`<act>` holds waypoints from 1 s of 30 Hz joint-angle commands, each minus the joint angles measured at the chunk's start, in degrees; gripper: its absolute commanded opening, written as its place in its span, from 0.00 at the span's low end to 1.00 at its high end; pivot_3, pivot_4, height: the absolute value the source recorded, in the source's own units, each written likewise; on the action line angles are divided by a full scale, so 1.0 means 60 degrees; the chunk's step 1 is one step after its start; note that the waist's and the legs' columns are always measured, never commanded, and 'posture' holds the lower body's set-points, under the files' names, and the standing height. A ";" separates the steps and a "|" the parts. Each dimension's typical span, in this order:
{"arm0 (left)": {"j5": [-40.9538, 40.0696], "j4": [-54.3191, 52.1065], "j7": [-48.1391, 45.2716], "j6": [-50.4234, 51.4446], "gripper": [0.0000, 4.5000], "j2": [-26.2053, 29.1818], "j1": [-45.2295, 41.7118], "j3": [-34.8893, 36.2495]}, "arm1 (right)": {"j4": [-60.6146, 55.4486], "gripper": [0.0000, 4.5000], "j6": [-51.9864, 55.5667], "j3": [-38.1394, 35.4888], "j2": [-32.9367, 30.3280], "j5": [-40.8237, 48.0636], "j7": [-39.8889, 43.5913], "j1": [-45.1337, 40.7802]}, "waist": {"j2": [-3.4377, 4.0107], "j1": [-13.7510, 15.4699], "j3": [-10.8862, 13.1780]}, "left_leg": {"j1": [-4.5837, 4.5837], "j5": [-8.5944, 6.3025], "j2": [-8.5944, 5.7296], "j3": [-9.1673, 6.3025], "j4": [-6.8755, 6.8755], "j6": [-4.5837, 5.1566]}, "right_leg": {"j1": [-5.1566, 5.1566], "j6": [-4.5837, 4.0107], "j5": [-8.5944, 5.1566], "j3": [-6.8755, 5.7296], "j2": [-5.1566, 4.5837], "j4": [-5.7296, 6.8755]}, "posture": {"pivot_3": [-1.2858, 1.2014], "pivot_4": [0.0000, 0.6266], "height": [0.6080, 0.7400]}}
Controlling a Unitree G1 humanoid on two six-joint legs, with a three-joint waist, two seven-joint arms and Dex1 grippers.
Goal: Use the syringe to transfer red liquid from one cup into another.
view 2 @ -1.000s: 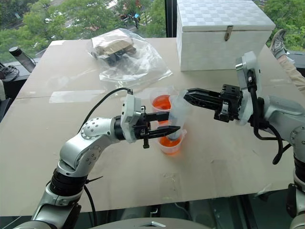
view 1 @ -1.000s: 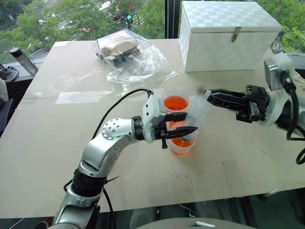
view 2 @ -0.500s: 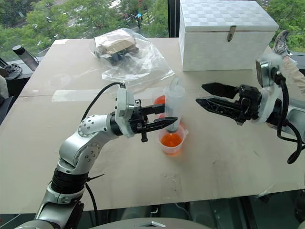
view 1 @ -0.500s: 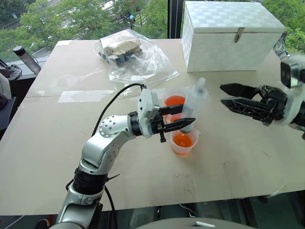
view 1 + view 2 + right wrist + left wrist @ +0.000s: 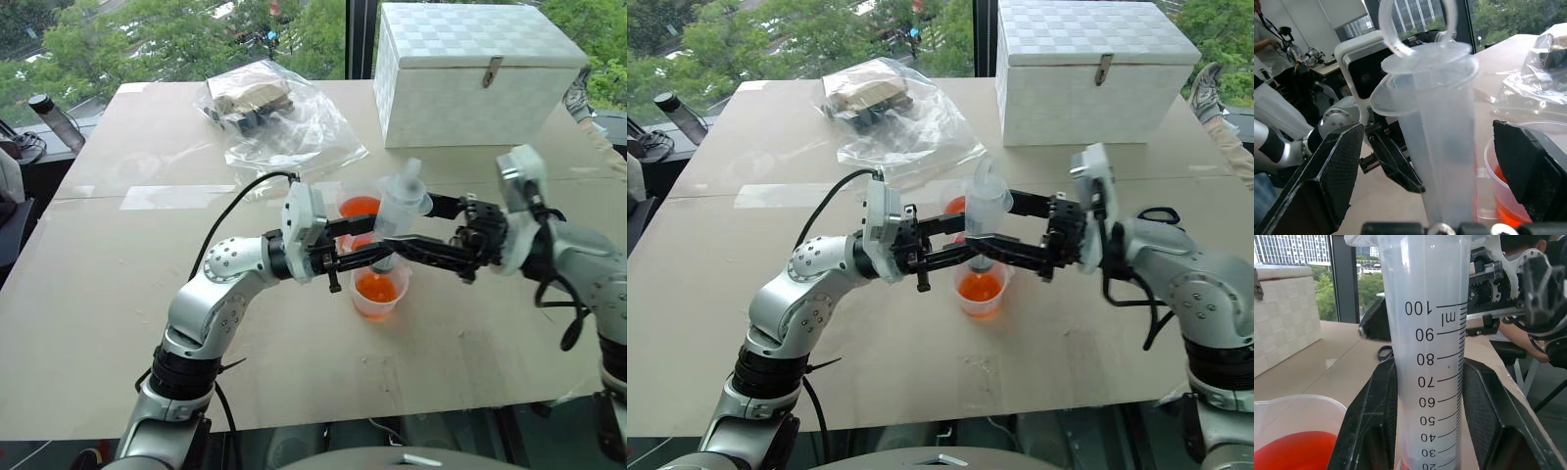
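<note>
My left gripper (image 5: 382, 247) is shut on the barrel of the clear syringe (image 5: 400, 208), which stands upright; its printed scale shows in the left wrist view (image 5: 1427, 357). The plunger's ring sits just above the barrel's flange (image 5: 1422, 63). My right gripper (image 5: 409, 227) is open, one finger on each side of the barrel. The syringe's lower end hangs over the near cup (image 5: 378, 294), which holds red liquid (image 5: 376, 288). A second cup (image 5: 359, 207) with red liquid stands just behind. I cannot tell which cup is the taller.
A white box (image 5: 475, 73) stands at the back right of the table (image 5: 118, 284). A clear plastic bag (image 5: 274, 113) with dark items lies at the back middle. A bottle (image 5: 54, 122) is off the left edge. A person (image 5: 1268, 54) stands in the background.
My right gripper let go of the syringe's top, opened, pulled away to the right, then came back lower with its fingers around the barrel. The syringe went from tilted to upright in my left gripper.
</note>
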 commanded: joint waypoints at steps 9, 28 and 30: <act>-0.0121 -0.0127 -0.0161 -0.0113 0.31 0.0020 -0.0151 0.0092 | -0.0159 0.39 -0.0001 0.0085 0.0816 -0.0049 -0.0716 -0.0460 | 0.0000 0.0004 0.0000 | 0.0000 0.0000 -0.0001 0.0000 0.0001 0.0000 | 0.0000 0.0000 0.0000 -0.0003 -0.0001 0.0000 | 0.52 0.24 1.00; -0.2667 -0.1495 0.1995 0.1916 0.99 0.1052 -0.1160 0.2620 | 0.0709 0.35 0.0452 -0.1873 0.0176 0.2812 -0.1662 -0.1186 | 0.0001 -0.0020 0.0000 | 0.0001 0.0000 0.0000 -0.0006 0.0001 0.0000 | 0.0000 0.0000 0.0000 -0.0005 -0.0003 0.0006 | 0.52 0.24 1.00; -0.3223 -0.1365 0.2818 0.2396 0.99 0.1283 -0.1429 0.3335 | 0.1266 0.35 0.0753 -0.2322 -0.0384 0.3562 -0.1923 -0.1350 | 0.0000 -0.0018 -0.0001 | 0.0001 0.0000 -0.0001 -0.0005 0.0005 0.0000 | 0.0002 0.0000 0.0000 -0.0007 -0.0004 0.0006 | 0.52 0.24 1.00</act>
